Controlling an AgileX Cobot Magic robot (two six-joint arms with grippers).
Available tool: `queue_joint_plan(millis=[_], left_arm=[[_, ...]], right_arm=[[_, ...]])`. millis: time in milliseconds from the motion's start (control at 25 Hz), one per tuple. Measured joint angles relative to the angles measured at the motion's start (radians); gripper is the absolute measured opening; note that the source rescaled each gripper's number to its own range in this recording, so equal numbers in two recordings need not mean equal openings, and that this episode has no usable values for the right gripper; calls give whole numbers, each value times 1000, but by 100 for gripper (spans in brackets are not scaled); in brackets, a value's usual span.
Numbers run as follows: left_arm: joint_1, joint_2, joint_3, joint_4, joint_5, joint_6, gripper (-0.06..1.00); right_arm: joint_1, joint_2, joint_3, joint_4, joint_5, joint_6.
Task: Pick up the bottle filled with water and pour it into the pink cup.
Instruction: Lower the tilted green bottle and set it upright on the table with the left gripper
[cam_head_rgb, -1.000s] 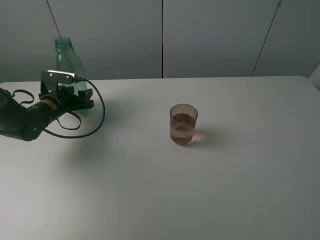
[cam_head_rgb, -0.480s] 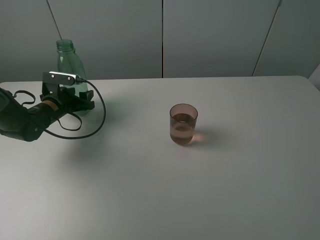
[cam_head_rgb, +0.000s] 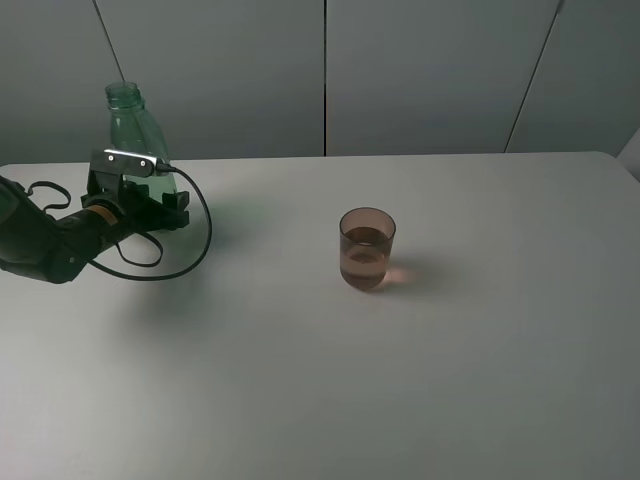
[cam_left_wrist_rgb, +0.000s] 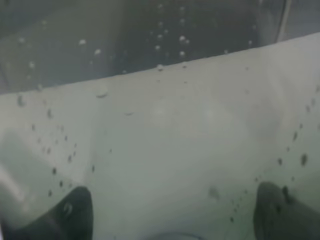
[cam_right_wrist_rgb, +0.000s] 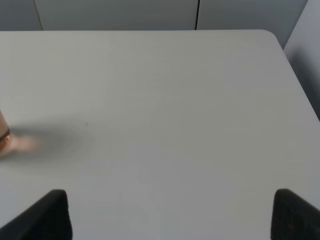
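While the pink cup (cam_head_rgb: 367, 249) stands alone near the middle of the table (cam_head_rgb: 420, 380), well apart from the left end effector (cam_head_rgb: 150, 205), that end effector sits at the far left edge with its fingers on either side of the bottle's (cam_head_rgb: 130, 135) lower body. The bottle is green and see-through, with no cap on its neck. Compared with the views from a second and half a second ago, its neck now leans slightly away from the cup and sits a touch lower — a sign, as I judge it, that the bottle is not being lifted at this moment.

The left wrist view is filled by the bottle (cam_left_wrist_rgb: 165, 150) pressed close, pale green and beaded with droplets, and two dark fingertips (cam_left_wrist_rgb: 75, 212) show at either side of it. So the left end effector is opening around the bottle. A black cable (cam_head_rgb: 190, 245) loops from the arm onto the table just beside it.

The right end effector (cam_right_wrist_rgb: 170, 215) shows only two dark fingertips spread wide apart above bare table — released, holding nothing. The cup's (cam_right_wrist_rgb: 2, 135) edge and its pinkish glow lie off to one side, ahead of those fingers.

The cup already holds some brownish-pink liquid. Pouring is done; the bottle has been set back down.
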Motion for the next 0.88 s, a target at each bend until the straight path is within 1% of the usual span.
queue_joint_plan(millis=[80, 120, 160, 240, 480, 640, 760, 880], left_arm=[[0, 0, 0, 0, 2, 0, 79], [0, 0, 0, 0, 4, 2, 87], [0, 0, 0, 0, 8, 2, 92], [0, 0, 0, 0, 17, 2, 97], [0, -9, 8, 0, 51, 6, 97], [0, -44, 41, -2, 70, 50, 97], [0, -67, 49, -2, 122, 57, 97], [0, -84, 51, -3, 208, 61, 97]], right_arm=[[0, 0, 0, 0, 0, 0], [0, 0, 0, 0, 0, 0], [0, 0, 0, 0, 0, 0], [0, 0, 0, 0, 0, 0], [0, 0, 0, 0, 0, 0], [0, 0, 0, 0, 0, 0], [0, 0, 0, 0, 0, 0], [0, 0, 0, 0, 0, 0]])
